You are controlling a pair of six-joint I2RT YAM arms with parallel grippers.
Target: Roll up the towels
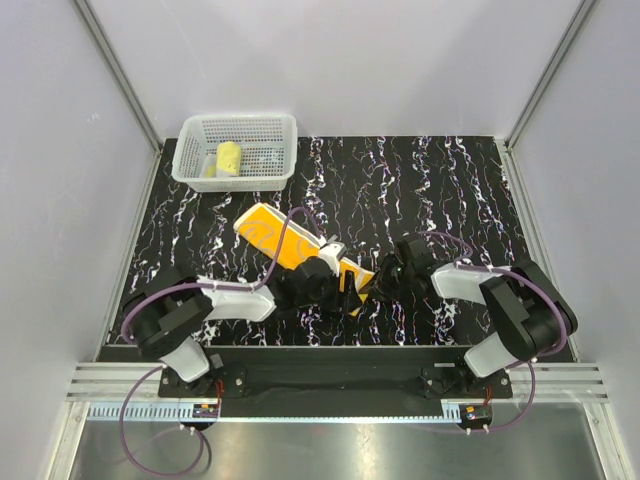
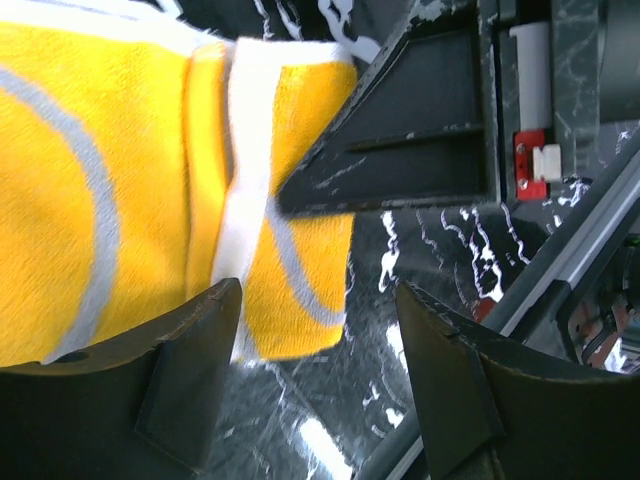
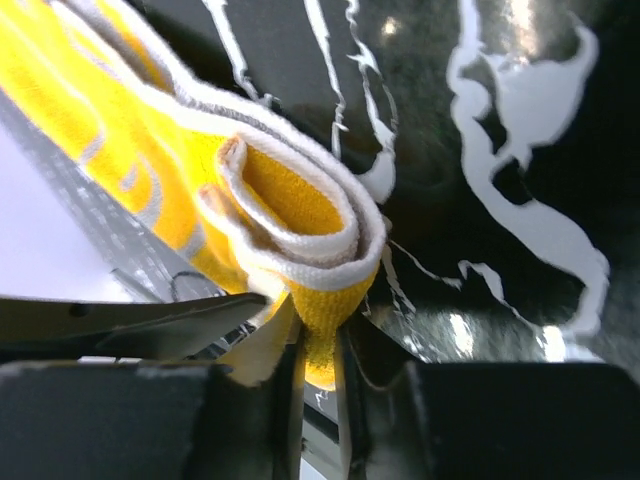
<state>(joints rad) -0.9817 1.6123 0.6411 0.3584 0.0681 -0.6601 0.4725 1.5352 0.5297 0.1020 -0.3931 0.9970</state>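
Top external first: shows one rolled towel [image 1: 229,158] already lying inside the basket [image 1: 240,119], so judged finished. Shows a second towel [image 1: 275,232], yellow with pale stripes, stretched mostly flat on the surface [image 1: 450,190] just down-right of the basket, long axis running away from the basket toward the arms. Left wrist view: finds the left gripper [image 2: 318,300] at the towel end farthest from the basket, jaws spread wide, holding nothing, straddling the cloth's corner. Right wrist view: finds the right gripper [image 3: 320,325] at that same far end, jaws pinched shut on the edge, curled over into a first loose turn. Judged barely begun on this second towel: nearly the whole length left to roll, then presumably to join the other in the basket
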